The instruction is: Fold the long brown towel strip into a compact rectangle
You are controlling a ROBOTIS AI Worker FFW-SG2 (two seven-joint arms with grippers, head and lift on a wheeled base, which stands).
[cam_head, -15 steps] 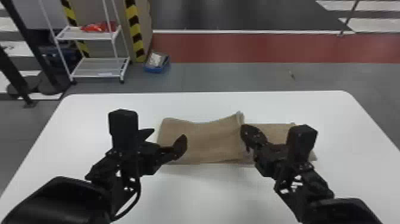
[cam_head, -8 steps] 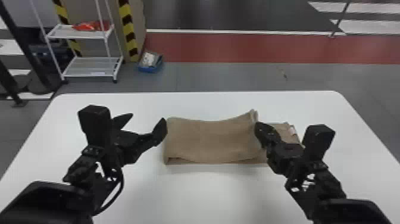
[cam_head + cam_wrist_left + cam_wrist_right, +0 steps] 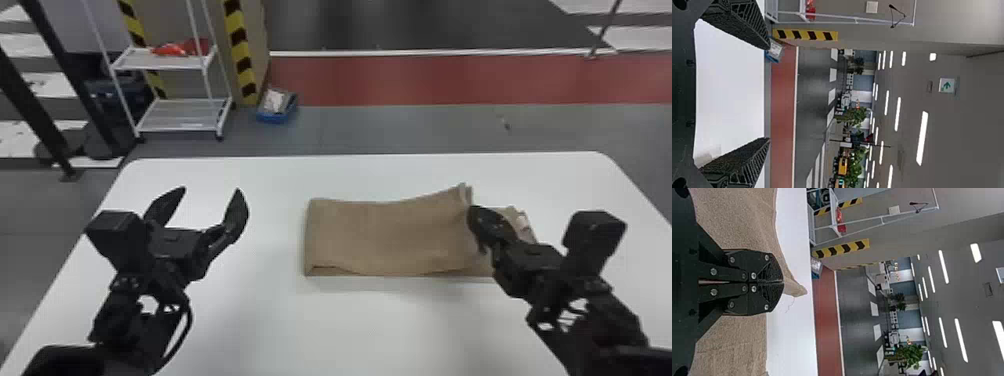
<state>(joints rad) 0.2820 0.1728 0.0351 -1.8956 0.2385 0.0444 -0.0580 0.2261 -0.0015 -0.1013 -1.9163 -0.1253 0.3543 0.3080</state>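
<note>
"Grey floor with a red band crosses the upper part of the head view, behind a white bench. What do the wrist views add?"

"Left one has long ceiling lights and a green sign. Right one has a leafy plant, plus a loose thread near the fingertips."

"And back in the head view, upper left?"

"White rack with something red on its shelf, and a blue box on the floor just beside it."

"How are the arms posed?"

"Left arm rises from the lower left corner, its pincer pointing up the frame, well apart from the towel. Nothing between those fingers, and they're spread wide. Right arm slants in from the lower right, up toward the middle."

"Its pincer?"

"Together, clamped on the towel. Right wrist view has a brown peak poking out past the tips."

"Where's the towel itself?"

"Folded over in layers on the bench, right of centre, one corner lifted at that grip. Its lower layer sticks out to the right, under the arm's end."
</note>
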